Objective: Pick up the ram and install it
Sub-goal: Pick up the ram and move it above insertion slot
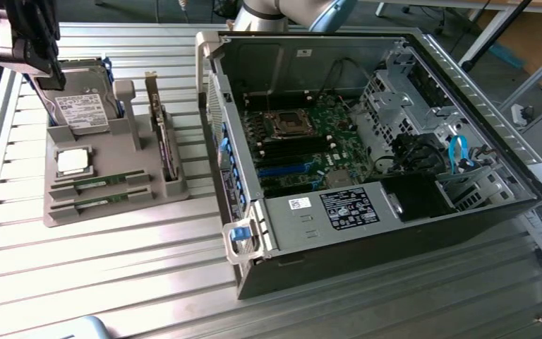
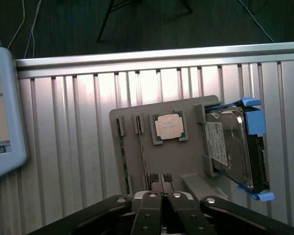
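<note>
Two ram sticks, thin and green, lie side by side in the slots of a grey holder (image 1: 111, 219) on the table: one ram (image 1: 97, 185) (image 2: 120, 156) and its twin (image 1: 97, 203) (image 2: 142, 152). My gripper (image 1: 47, 76) (image 2: 161, 192) hangs above the holder's far end, near the hard drive, well clear of both sticks. Its fingers are pressed together, shut on nothing. The open computer case (image 1: 252, 49) lies at the exterior view's right, with its motherboard (image 1: 299, 141) exposed.
The holder (image 2: 186, 156) also carries a square silver processor chip (image 1: 73, 161) (image 2: 169, 126), a hard drive in a blue bracket (image 1: 82, 106) (image 2: 232, 147) and an upright expansion card (image 1: 163, 141). A light blue-framed screen (image 2: 2, 112) sits on the ribbed metal table (image 1: 111, 282).
</note>
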Robot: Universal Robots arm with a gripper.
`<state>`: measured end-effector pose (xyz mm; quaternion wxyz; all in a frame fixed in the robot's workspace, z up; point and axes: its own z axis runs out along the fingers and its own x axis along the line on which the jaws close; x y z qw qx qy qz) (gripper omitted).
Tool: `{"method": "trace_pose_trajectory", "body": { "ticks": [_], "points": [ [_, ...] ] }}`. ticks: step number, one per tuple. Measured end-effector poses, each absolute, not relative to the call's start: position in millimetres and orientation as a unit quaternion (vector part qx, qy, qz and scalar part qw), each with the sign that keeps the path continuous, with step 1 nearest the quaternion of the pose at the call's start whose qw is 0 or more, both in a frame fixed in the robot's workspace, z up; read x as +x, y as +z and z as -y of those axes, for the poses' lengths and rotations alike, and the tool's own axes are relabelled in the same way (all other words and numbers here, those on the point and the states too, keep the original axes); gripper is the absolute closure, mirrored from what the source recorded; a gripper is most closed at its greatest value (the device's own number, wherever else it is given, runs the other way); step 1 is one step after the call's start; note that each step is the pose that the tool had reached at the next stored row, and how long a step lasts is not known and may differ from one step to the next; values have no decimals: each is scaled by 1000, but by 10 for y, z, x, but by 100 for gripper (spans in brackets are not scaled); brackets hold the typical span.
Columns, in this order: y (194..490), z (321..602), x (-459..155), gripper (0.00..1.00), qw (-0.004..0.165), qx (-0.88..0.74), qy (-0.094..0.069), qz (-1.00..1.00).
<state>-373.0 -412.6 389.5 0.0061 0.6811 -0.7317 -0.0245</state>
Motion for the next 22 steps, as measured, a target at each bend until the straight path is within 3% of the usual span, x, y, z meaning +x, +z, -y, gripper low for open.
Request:
{"method": "trace_pose_trajectory", "body": {
  "ticks": [22],
  "points": [
    [3895, 4125, -3729, 90, 6, 689, -24, 724]
  ]
}}
